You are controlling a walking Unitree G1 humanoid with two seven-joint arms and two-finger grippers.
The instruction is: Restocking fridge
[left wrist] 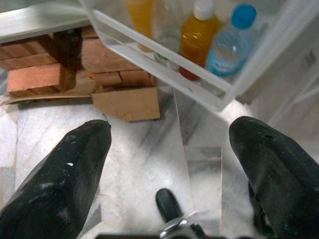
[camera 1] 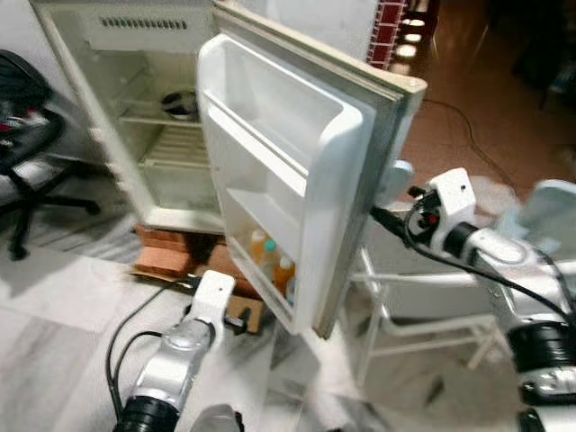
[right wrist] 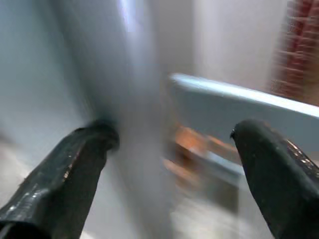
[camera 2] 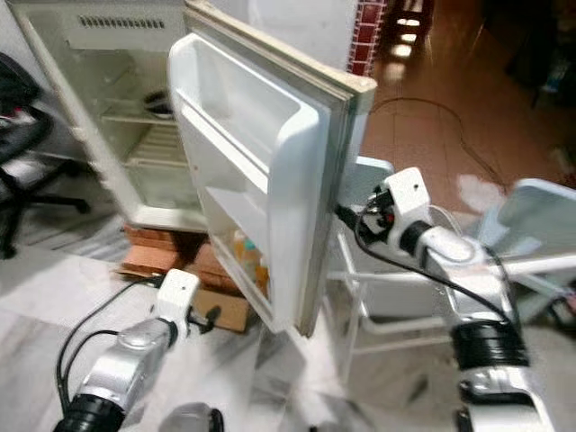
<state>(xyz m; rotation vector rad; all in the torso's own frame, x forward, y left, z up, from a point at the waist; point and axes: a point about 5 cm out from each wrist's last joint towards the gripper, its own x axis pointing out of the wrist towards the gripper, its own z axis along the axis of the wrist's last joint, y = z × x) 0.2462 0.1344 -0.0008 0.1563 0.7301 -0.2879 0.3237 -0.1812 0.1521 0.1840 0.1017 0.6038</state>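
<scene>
— Hanging low over the floor, the left gripper point(left wrist: 169, 144) has its fingers spread and empty; beyond it, bottles point(left wrist: 219, 42) stand in the bottom shelf of the fridge door point(camera 1: 297, 171).

— And the right gripper point(right wrist: 169, 144)?

— Fingers apart, holding nothing, behind that open door's outer side.

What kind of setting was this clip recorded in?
Probably a lived-in home, perhaps a kitchen corner or utility area: a small white fridge stands open on red bricks over a pale marble floor, with a black office chair beside it and a white plastic chair behind the door.
</scene>
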